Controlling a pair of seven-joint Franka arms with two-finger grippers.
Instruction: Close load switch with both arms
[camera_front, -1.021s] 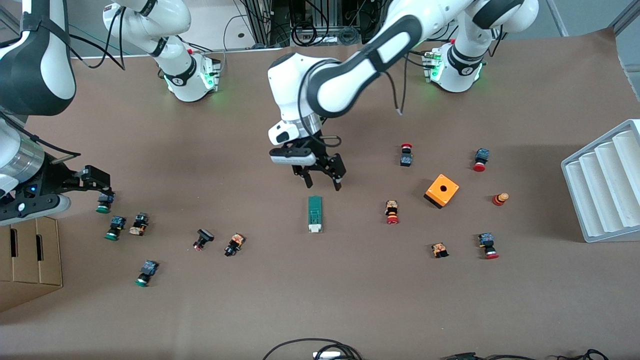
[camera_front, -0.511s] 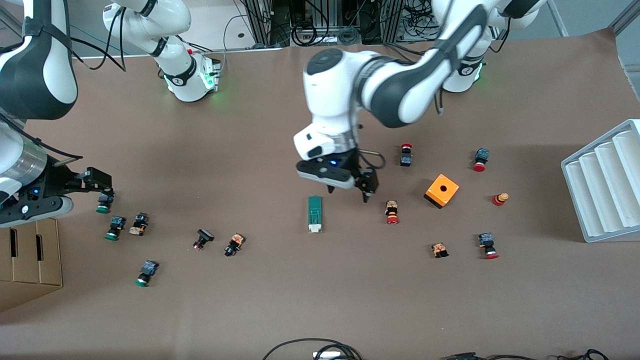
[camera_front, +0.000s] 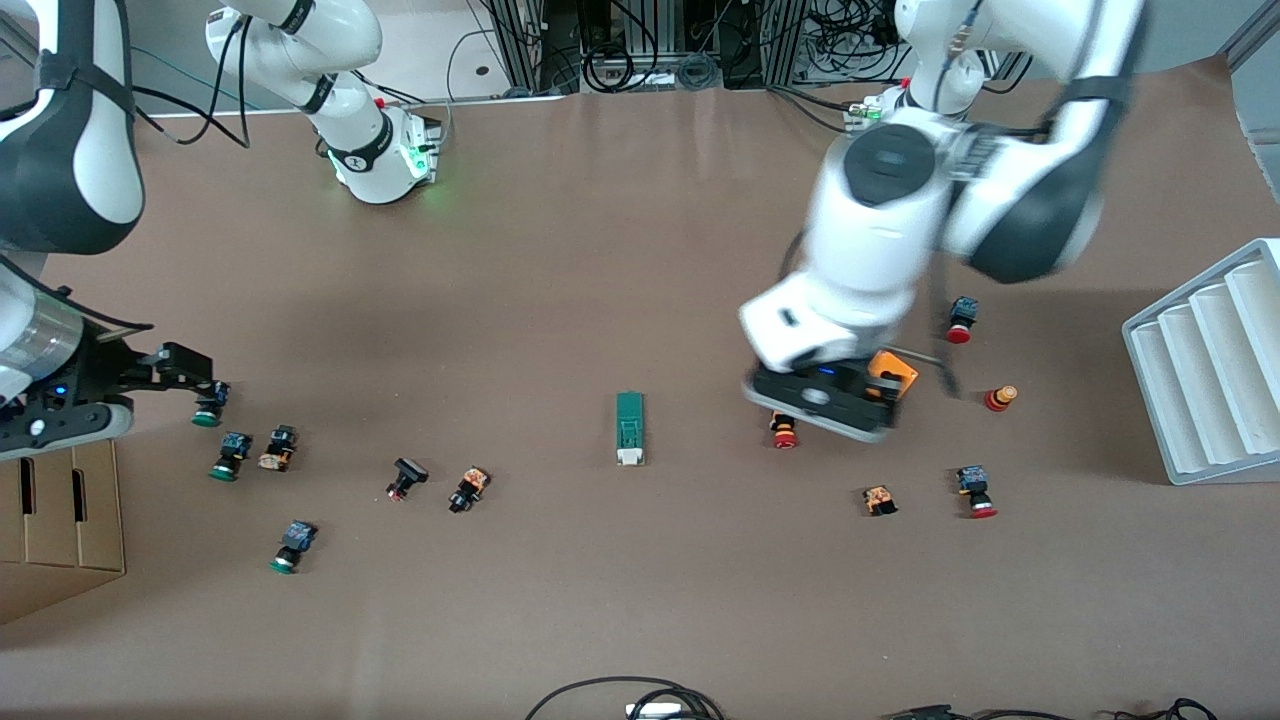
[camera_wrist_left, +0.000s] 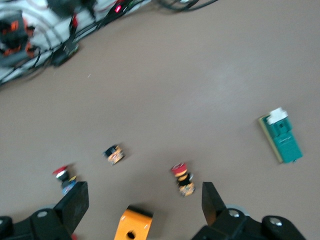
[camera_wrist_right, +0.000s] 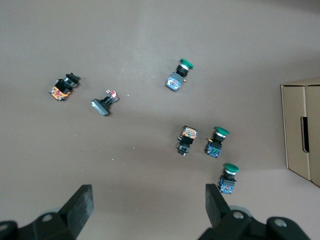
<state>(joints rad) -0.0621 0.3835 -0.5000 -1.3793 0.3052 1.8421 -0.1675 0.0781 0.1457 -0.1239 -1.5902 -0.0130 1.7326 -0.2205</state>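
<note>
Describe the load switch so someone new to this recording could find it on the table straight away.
Start from the brown table and look near its middle, between the cluster of green-capped push buttons toward the right arm's end and the orange box toward the left arm's end. The load switch lies flat there, apart from everything else. It is the only long, narrow green block with a white end; its neighbours are short, round-capped buttons.

left gripper and right gripper both hang above the table, jaws spread wide.
</note>
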